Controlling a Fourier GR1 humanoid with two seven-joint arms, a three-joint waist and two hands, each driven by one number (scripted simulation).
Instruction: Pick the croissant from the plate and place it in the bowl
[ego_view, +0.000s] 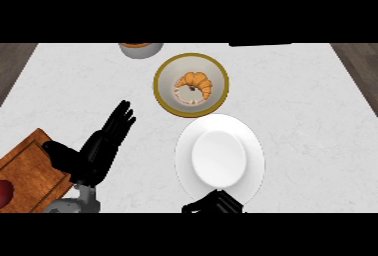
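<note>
Lying inside the bowl (191, 85), the croissant (196, 85) is already off the white plate (219, 156), which now shows only its bare surface, so I judge that the placing step is finished or almost finished. The croissant looks light and soft, with a flaky crust that would crumble or dent easily, and its curved shape is probably not slippery; if it must be taken again, the thick middle of the arc seems the best place to hold, not the thin tips. The bowl has a yellow rim and stands on the pale marble desk (310, 110), just beyond the far edge of the plate. The right hand (215, 204) shows only at the lower edge of the view, at the near rim of the plate, well apart from the croissant; its fingers seem curled, but I cannot tell this surely, and nothing is seen in them. The left hand (100, 145) rests to the left of the plate with straight fingers pointing up, holding nothing, beside a wooden cutting board (29, 170). A second bowl (140, 49) stands at the far edge of the desk.
</note>
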